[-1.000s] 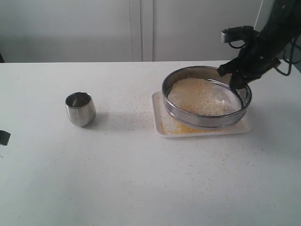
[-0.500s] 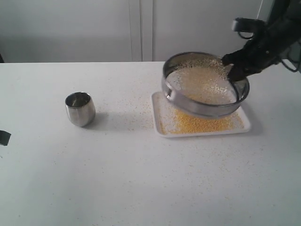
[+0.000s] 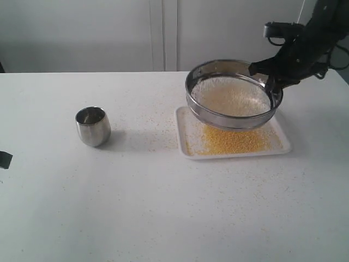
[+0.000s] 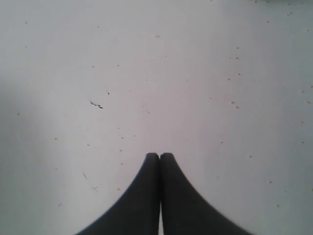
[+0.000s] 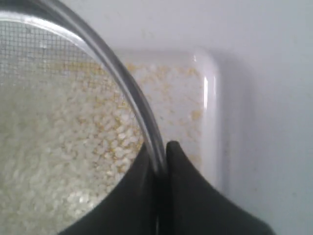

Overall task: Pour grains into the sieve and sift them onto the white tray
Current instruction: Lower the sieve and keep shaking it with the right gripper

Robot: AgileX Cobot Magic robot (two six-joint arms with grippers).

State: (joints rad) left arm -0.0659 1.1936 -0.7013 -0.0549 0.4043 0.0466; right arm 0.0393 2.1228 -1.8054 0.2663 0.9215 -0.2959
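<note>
The steel sieve (image 3: 233,94) hangs in the air above the white tray (image 3: 283,146), held by its far right rim. My right gripper (image 3: 270,82) is shut on that rim, one finger inside the ring and one outside (image 5: 159,154). Pale off-white grains (image 3: 232,98) lie on the mesh (image 5: 44,147). Golden-yellow grains (image 3: 234,140) cover the tray floor under the sieve. The tray's rounded corner (image 5: 208,73) shows beyond the rim in the right wrist view. My left gripper (image 4: 159,156) is shut and empty over bare tabletop, far from the sieve.
A small rounded steel cup (image 3: 93,126) stands upright on the left of the white table. Stray grains (image 3: 155,128) are scattered between cup and tray. A dark object (image 3: 4,159) shows at the left edge.
The sieve went from hanging low over the tray to a little higher above it, shaken with a tilt, then levelled. More golden grains now lie on the tray.
</note>
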